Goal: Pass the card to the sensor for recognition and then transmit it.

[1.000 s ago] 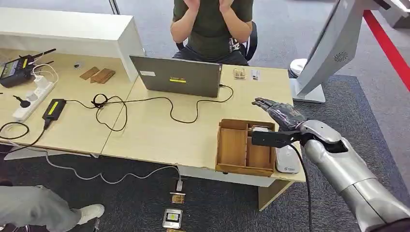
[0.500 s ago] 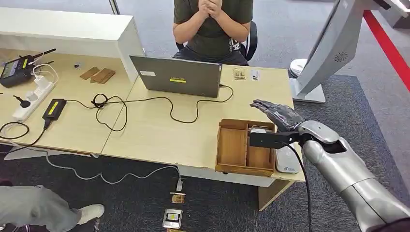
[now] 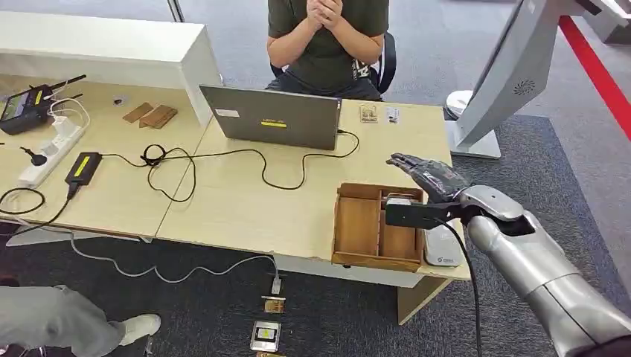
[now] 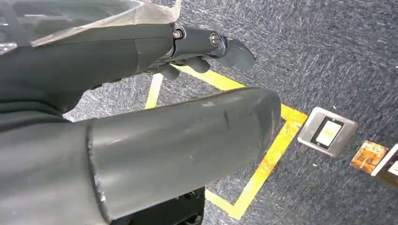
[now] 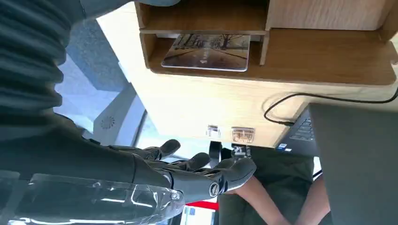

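A card point(image 5: 206, 51) with a brownish picture lies flat in a small compartment of the wooden tray point(image 5: 328, 56). From the head view its pale edge point(image 3: 399, 199) peeks out at the tray's point(image 3: 359, 223) far right corner. Just right of the tray lies the white sensor point(image 3: 442, 249), near the desk's front edge. My right hand point(image 3: 428, 175) hovers over the tray's far right corner with fingers point(image 5: 187, 168) stretched out and nothing in them. Hanging over the carpet, my left hand point(image 4: 202, 44) holds nothing and its fingers are loosely extended.
A person sits behind the desk point(image 3: 245, 201) with hands clasped point(image 3: 325, 11), a grey laptop point(image 3: 271, 117) in front of them. Cables point(image 3: 171, 167) trail across the desk. A white kiosk stand point(image 3: 506, 74) rises at the right. Small devices point(image 3: 266, 336) lie on the carpet.
My right hand has stayed almost still above the tray's corner. The person's hands have come together in front of the chest.
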Controlling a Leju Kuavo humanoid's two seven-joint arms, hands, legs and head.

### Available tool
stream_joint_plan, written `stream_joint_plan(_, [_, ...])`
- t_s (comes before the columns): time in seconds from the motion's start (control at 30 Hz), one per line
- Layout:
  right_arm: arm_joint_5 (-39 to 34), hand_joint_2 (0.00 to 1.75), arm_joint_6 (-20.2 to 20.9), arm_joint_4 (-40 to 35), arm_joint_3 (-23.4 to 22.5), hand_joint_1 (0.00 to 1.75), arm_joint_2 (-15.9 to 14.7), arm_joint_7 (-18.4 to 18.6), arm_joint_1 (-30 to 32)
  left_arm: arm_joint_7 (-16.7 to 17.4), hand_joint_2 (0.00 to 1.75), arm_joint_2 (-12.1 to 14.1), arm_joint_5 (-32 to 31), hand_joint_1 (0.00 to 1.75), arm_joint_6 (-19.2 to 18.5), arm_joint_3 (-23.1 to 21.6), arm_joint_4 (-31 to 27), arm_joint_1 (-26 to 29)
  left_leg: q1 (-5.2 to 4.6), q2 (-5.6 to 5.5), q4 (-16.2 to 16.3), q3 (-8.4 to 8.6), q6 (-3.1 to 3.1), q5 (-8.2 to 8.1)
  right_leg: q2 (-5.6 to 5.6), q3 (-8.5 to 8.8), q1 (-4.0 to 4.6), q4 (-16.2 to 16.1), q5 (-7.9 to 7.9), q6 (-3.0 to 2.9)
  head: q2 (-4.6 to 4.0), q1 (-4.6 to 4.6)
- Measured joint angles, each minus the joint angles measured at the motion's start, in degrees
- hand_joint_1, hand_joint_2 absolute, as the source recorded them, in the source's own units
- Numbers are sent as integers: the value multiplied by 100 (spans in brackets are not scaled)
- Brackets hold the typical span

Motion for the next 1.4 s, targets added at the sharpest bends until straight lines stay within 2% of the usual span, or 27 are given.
stream_joint_plan(1.4, [-4, 175, 37, 0, 127, 0, -52, 59, 58, 44, 0, 0, 15, 0, 17, -31, 0, -2, 0, 0, 0, 0, 0, 0, 0, 0, 0, 0, 0, 0, 0, 0])
